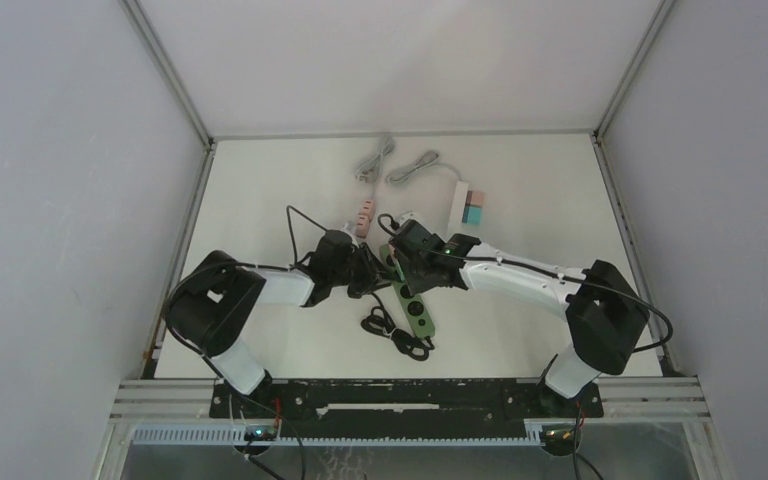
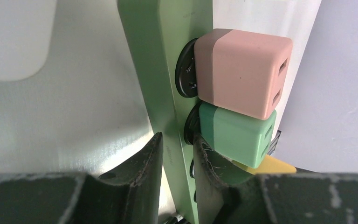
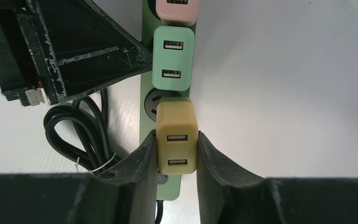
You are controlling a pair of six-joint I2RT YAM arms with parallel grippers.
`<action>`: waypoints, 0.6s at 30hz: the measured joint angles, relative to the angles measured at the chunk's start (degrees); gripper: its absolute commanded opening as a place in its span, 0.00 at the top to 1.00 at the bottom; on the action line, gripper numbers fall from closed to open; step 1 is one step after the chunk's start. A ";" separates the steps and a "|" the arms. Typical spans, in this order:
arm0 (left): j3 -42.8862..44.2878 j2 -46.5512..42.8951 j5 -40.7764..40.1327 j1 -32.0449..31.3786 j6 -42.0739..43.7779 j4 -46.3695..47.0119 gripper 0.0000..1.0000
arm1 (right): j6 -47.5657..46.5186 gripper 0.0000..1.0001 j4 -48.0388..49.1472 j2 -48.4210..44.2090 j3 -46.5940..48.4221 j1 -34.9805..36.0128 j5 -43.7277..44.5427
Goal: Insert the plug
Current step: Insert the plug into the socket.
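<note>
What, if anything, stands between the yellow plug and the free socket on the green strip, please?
Nothing visible. The right gripper holds the yellow plug directly over the free socket; the left gripper pinches the green strip further along, beside the green adapter.

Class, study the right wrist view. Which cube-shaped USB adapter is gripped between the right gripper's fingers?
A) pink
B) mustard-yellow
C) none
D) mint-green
B: the mustard-yellow cube-shaped USB adapter is pinched between the fingers of the right gripper, while the mint-green adapter and pink adapter sit further along the pale green power strip.
</note>
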 measured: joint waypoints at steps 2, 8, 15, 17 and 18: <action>0.00 0.02 0.02 0.00 -0.31 0.00 0.66 | 0.15 1.00 0.00 0.66 0.02 0.00 0.04; 0.00 0.11 0.02 0.00 -0.39 0.13 0.66 | 0.63 1.00 -0.26 2.73 1.57 0.37 0.13; 0.00 0.11 0.02 0.00 -0.39 0.15 0.66 | 0.98 1.00 -0.98 3.56 3.13 0.90 1.01; 0.00 0.11 0.02 0.00 -0.39 0.15 0.66 | 1.07 1.00 -1.55 4.02 3.61 0.98 1.33; 0.00 0.11 0.04 0.00 -0.42 0.15 0.66 | 1.14 1.00 -1.84 4.22 3.65 1.01 1.53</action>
